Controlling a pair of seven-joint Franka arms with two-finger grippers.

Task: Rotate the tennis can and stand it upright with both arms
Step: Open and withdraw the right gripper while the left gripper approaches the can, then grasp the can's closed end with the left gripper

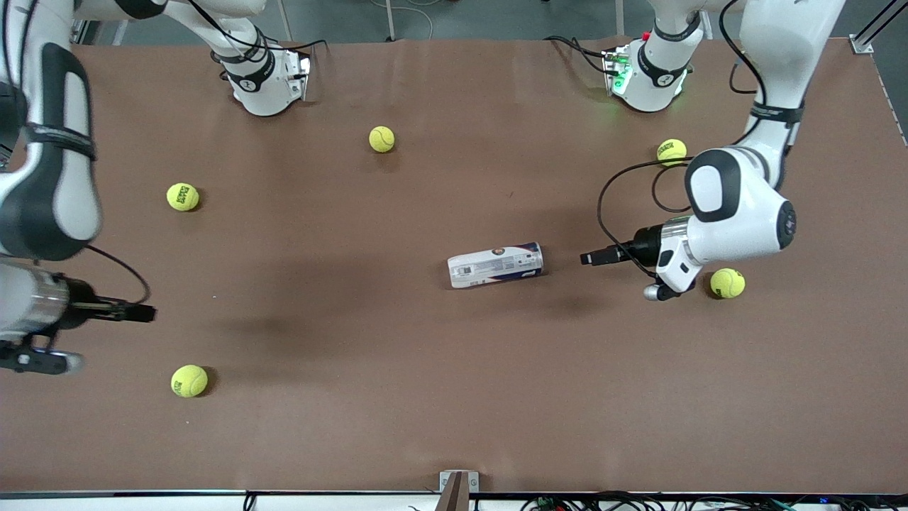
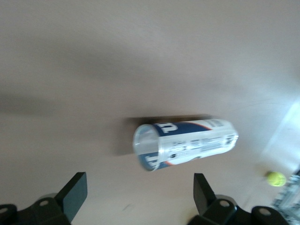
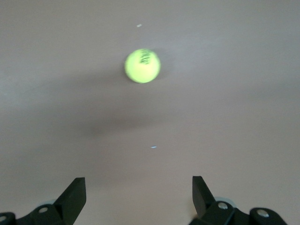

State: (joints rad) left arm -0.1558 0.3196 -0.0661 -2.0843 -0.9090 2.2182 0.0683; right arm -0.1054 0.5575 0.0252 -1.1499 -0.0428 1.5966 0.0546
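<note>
Brown table (image 1: 397,397) carries scattered tennis balls; nearest the camera one ball (image 1: 189,380) lies at the right arm's end, where the right gripper (image 1: 142,313) hangs with fingers apart. Farther, the tennis can (image 1: 495,265) lies on its side near the middle; the left gripper (image 1: 592,258) points at its end with fingers spread, probably to grasp it

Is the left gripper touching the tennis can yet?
Apart. In the left wrist view, the left gripper is open, and bare table shows between its fingertips and the lying tennis can.
</note>
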